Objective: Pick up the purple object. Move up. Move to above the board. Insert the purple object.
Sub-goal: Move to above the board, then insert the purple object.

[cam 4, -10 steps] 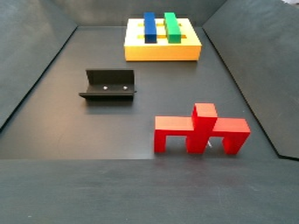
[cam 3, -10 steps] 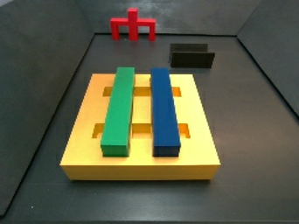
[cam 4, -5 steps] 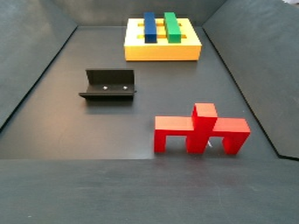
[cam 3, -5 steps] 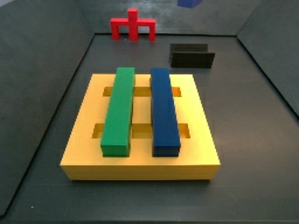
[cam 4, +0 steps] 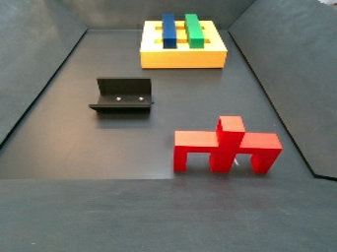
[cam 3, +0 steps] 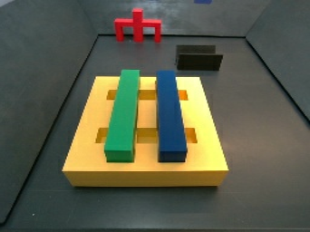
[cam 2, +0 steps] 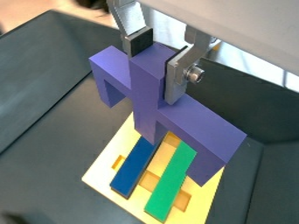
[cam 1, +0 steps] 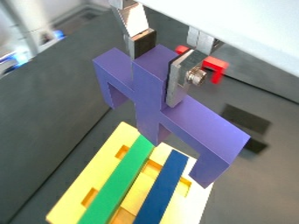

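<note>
While the gripper (cam 1: 162, 63) clamps the central stub of the purple object (cam 1: 163, 114) between its silver fingers (cam 1: 184, 77), both wrist views show the piece hanging high in the air, crossbar level and legs pointing down. Directly below it lies the board (cam 1: 87, 188), a yellow slab with rectangular slots, carrying a long green bar (cam 1: 121, 179) and a long blue bar (cam 1: 167, 188) side by side. Farther off on the dark surface stand the fixture (cam 1: 247, 118) and a red piece (cam 1: 214, 66) of similar shape.

The step in hand appears to be carrying the piece to above the board. To do it well, the arm should probably keep its height, hold the piece level, and line its legs over free slots clear of the two bars before any descent.

In a side view, only a sliver of the purple object (cam 3: 202, 2) shows at the top edge; half a second ago more of it was visible there, so it has risen. The board (cam 3: 145, 170), fixture (cam 4: 122, 95) and red piece (cam 4: 227, 146) have not moved.
</note>
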Robot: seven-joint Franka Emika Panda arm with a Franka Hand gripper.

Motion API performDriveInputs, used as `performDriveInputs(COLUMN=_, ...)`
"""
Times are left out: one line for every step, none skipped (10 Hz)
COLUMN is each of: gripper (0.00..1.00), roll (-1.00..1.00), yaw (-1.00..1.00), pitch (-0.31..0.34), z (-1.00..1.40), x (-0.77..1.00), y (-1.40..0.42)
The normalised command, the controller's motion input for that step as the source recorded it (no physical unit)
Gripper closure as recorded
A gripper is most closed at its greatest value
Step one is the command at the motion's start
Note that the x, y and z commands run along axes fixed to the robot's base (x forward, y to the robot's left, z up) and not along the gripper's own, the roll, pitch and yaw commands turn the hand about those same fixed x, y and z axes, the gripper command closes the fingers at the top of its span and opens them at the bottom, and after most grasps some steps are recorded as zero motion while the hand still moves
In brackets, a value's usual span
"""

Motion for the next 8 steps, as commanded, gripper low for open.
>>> performDriveInputs(gripper=1.00, roll=0.07, yaw=0.72, pitch=0.241, z=0.03, x=0.08, y=-0.04)
performDriveInputs(gripper=1.00, roll=0.06, yaw=0.48, pitch=0.206, z=0.03, x=0.08, y=-0.04)
performDriveInputs(gripper=1.00, roll=0.06, yaw=0.36, pitch=0.182, z=0.03, x=0.07, y=-0.03)
performDriveInputs(gripper=1.00, roll=0.00, yaw=0.28, pitch=-0.166, z=-0.31, x=0.00, y=-0.41)
performDriveInputs(gripper=1.00, roll=0.01, yaw=0.29, pitch=-0.189, z=-0.37, x=0.00, y=-0.48)
performDriveInputs(gripper=1.00, roll=0.03, yaw=0.36, pitch=-0.231, z=-0.38, x=-0.01, y=-0.53)
performDriveInputs(gripper=1.00, roll=0.05, yaw=0.36, pitch=-0.229, z=-0.43, x=-0.04, y=-0.55)
performDriveInputs(gripper=1.00, roll=0.06, yaw=0.35, pitch=-0.243, z=-0.47, x=-0.09, y=-0.49)
